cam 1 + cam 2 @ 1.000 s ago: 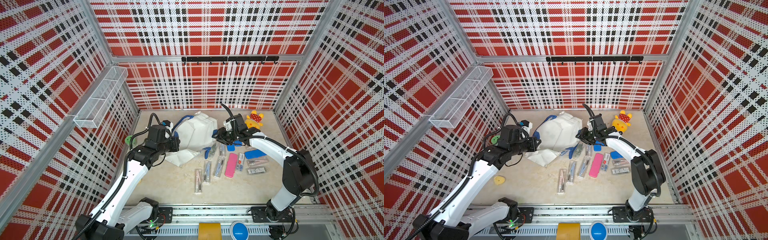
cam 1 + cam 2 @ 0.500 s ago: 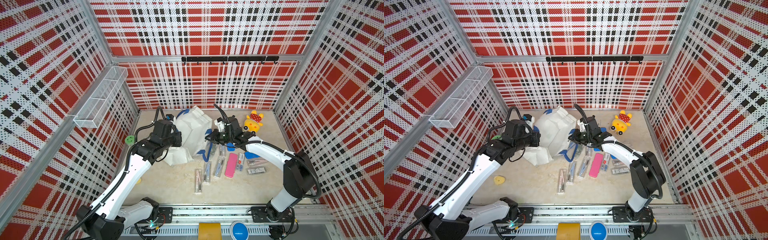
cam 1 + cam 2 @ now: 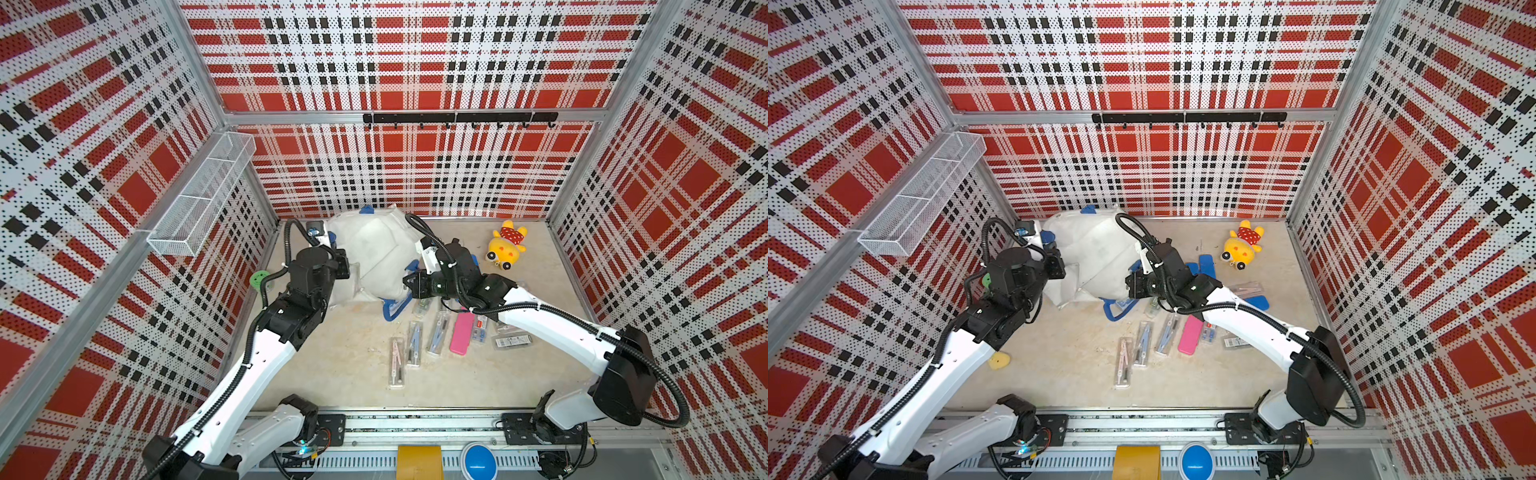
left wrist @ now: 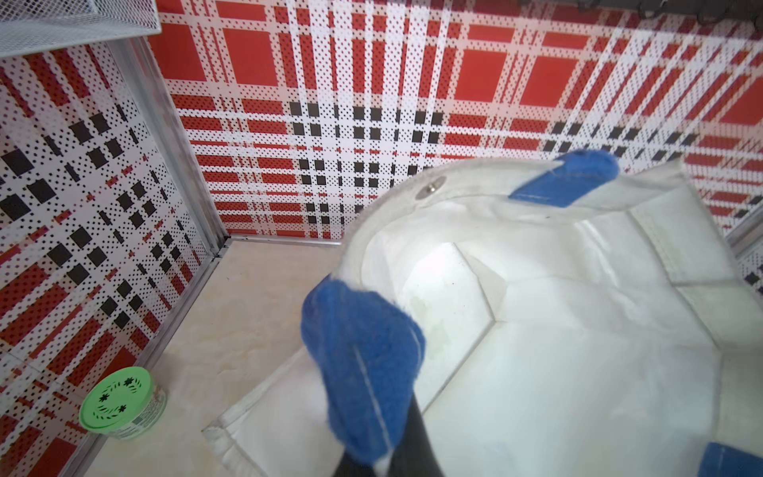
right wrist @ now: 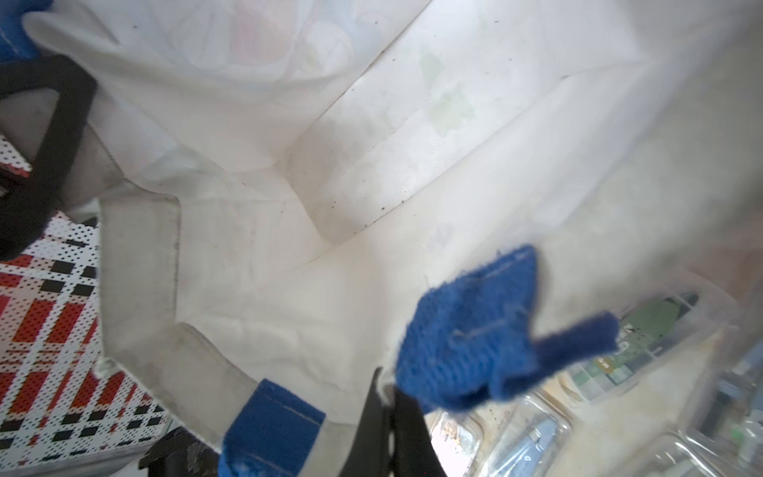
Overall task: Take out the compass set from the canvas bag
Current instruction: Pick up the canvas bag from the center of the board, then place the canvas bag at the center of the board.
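Observation:
The off-white canvas bag (image 3: 374, 253) is held up off the table at the back, between my two arms, mouth open. My left gripper (image 4: 384, 466) is shut on its rim at a blue handle tab (image 4: 363, 363). My right gripper (image 5: 388, 400) is shut on the opposite rim beside another blue tab (image 5: 466, 342). The part of the bag's inside that shows is bare fabric. Several clear compass set cases (image 3: 414, 343) lie on the table in front of the bag, also in the right wrist view (image 5: 532, 437). One blue loop handle (image 3: 1117, 307) hangs down to the table.
A pink case (image 3: 462, 332) and small clear boxes lie beside the compass sets. Blue cases (image 3: 1206, 266) and a yellow plush toy (image 3: 505, 245) sit at the back right. A green round tin (image 4: 122, 402) stands by the left wall. A wire basket (image 3: 203, 199) hangs on that wall.
The right gripper moved left to the bag and shut on its rim. Both arms raised the bag higher and shifted it toward the back.

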Motion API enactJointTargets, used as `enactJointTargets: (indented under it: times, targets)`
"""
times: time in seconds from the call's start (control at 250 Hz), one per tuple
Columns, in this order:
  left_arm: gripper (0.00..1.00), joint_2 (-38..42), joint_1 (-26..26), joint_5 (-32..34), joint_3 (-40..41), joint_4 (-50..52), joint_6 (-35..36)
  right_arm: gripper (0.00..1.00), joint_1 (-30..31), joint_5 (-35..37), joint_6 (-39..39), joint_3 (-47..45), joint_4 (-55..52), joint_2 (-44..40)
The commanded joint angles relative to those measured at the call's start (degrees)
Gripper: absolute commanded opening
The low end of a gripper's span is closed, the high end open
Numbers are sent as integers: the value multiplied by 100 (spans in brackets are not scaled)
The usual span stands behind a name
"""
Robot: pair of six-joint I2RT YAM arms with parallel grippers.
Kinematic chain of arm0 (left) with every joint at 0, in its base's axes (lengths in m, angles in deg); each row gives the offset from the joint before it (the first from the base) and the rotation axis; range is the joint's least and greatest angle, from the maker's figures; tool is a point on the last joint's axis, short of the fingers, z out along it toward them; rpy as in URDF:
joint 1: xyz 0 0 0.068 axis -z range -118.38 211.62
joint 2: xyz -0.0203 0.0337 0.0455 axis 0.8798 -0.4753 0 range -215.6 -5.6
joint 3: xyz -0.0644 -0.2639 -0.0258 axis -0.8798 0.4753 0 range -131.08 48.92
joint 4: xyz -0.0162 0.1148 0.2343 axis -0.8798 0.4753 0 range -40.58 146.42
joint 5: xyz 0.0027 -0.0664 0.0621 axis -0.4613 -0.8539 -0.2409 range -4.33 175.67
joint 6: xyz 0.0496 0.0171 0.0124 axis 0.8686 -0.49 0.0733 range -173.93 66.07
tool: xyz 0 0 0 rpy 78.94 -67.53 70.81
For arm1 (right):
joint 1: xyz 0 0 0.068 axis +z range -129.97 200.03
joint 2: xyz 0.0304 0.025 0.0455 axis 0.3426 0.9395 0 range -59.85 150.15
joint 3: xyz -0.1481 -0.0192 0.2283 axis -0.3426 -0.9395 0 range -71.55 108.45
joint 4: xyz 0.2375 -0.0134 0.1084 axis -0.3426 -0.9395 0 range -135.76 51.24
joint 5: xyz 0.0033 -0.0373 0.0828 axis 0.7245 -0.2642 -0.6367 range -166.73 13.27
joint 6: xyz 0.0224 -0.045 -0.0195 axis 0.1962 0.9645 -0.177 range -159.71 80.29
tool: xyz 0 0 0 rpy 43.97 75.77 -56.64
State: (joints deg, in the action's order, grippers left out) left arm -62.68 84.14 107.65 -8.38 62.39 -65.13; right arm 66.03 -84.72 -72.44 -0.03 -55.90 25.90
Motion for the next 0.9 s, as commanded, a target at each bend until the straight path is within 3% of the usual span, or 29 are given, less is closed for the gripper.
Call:
enactJointTargets:
  times: [0.0,0.096,0.188,0.34,0.512,0.588,0.784,0.857,0.897]
  targets:
    - [0,89,-190,-514,-34,-889,-349,0,2,234,319,4,-39,-147]
    - [0,-105,-328,-1187,-99,-835,-654,0,-115,164,365,186,-47,28]
    - [0,-512,-474,-1906,-403,-406,-1073,0,-526,-511,-38,375,218,311]
    - [0,-1363,-772,-2344,-1109,639,-1541,0,-1180,-1753,-882,1077,710,1075]
    - [0,-2372,-874,-2872,-1831,1414,-1786,0,-1489,-2708,-1926,1962,1194,2069]
    - [0,-2769,-877,-3047,-2098,1612,-1875,0,-1552,-2820,-2336,2061,1509,2282]
    - [0,-3446,-867,-3202,-2557,1930,-1842,3,-1600,-2735,-2292,2654,930,2606]
    - [8,-3519,-878,-3238,-2631,1912,-1835,11,-1684,-2690,-2319,2595,863,2562]
    - [22,-3540,-882,-3261,-2682,1917,-1825,20,-1736,-2642,-2326,2477,890,2454]
